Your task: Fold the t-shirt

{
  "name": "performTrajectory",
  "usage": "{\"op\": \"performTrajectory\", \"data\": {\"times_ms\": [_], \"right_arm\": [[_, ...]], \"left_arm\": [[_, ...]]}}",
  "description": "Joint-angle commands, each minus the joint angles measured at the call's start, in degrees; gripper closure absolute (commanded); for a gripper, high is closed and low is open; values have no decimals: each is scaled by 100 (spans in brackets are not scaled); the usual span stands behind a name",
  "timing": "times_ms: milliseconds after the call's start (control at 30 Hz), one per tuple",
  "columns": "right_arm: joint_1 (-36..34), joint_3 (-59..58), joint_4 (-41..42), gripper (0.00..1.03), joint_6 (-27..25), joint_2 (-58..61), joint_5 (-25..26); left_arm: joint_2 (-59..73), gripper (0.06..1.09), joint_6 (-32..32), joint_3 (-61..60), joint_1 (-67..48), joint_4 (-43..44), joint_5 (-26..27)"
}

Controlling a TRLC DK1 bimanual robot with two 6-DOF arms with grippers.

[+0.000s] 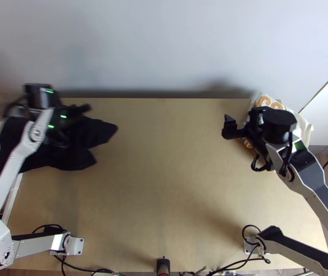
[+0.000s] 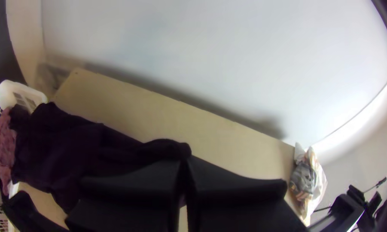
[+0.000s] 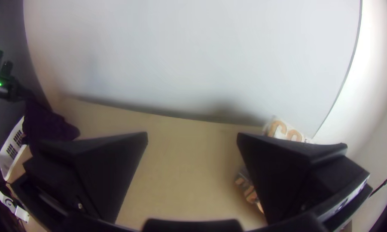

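Shirt: dark t-shirt (image 1: 79,149), left side, bunched, reaching from left pincer to basket rim; can't tell how much touches the surface (image 1: 164,184)
Left pincer (image 1: 88,108): far left, clenched on a piece of the dark t-shirt
Right pincer (image 1: 229,128): far right, released, fingers wide apart, nothing between them
Basket: white basket (image 2: 13,88), left edge, right up against the shirt, pink cloth (image 2: 3,141) inside
Other shirt: crumpled white t-shirt with orange print, far right corner, partly hidden by right arm
Far side: pale wall (image 1: 164,46) along the edge
Near edge: small black device (image 1: 163,266) in the middle, black cables (image 1: 242,263) by arm bases
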Motion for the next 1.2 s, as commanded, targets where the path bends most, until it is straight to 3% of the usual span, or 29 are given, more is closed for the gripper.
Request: {"op": "performTrajectory", "data": {"times_ms": [0,200,833,1167], "right_arm": [[-169,-514,13,6,49,-420,-4],[-354,-953,4,6,207,-710,-4],[-908,-3686,101,6,717,-2634,-83],[-1426,-3317,162,6,805,-2863,-101]], "left_arm": [[177,101,-56,-404,-1388,369,-320],[300,101,208,-1028,-2030,1529,-337],[2462,101,-240,-1090,-4253,5018,-56],[4316,101,-601,642,-4869,4772,155]]}}
